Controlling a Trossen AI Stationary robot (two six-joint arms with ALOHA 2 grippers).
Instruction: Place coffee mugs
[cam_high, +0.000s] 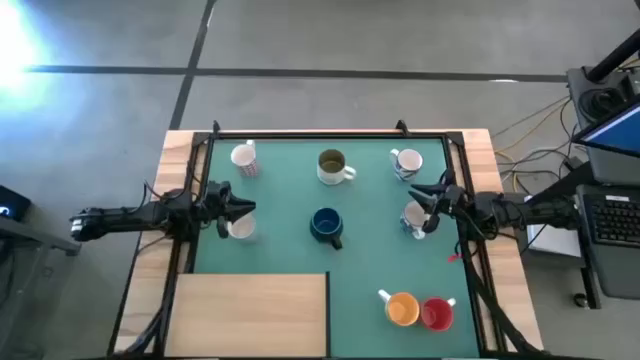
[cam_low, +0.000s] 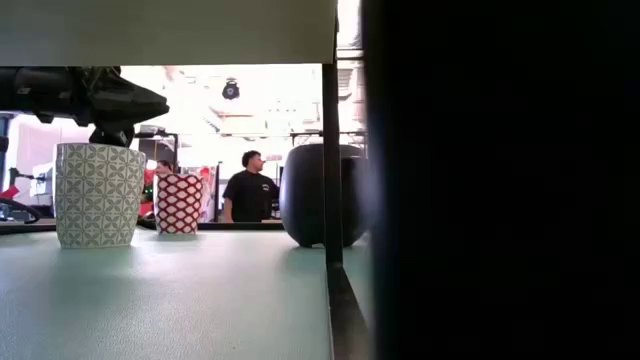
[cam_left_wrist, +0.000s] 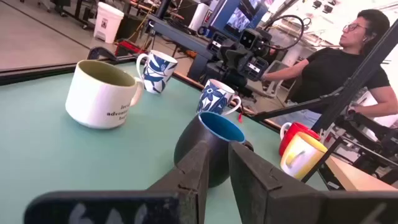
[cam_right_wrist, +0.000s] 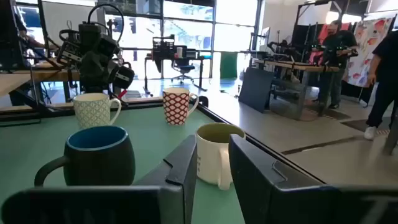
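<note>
Eight mugs stand upright on their bases on the green mat (cam_high: 280, 190). At the far side are a red-patterned white mug (cam_high: 243, 158), an olive-lined cream mug (cam_high: 333, 166) and a blue-patterned white mug (cam_high: 405, 162). The dark blue mug (cam_high: 326, 226) is in the middle. The orange mug (cam_high: 402, 308) and the red mug (cam_high: 437, 314) stand near the front right. My left gripper (cam_high: 250, 208) hovers, slightly open, just above the green-patterned white mug (cam_low: 97, 195). My right gripper (cam_high: 425, 205), slightly open, hovers over another blue-patterned mug (cam_high: 415, 218).
A wooden board (cam_high: 250, 315) covers the table's near-left corner. A black frame (cam_high: 330, 135) rims the mat. A dark shape close to the low camera (cam_low: 500, 180) blocks the right half of that view. People stand in the room beyond the table (cam_low: 250, 190).
</note>
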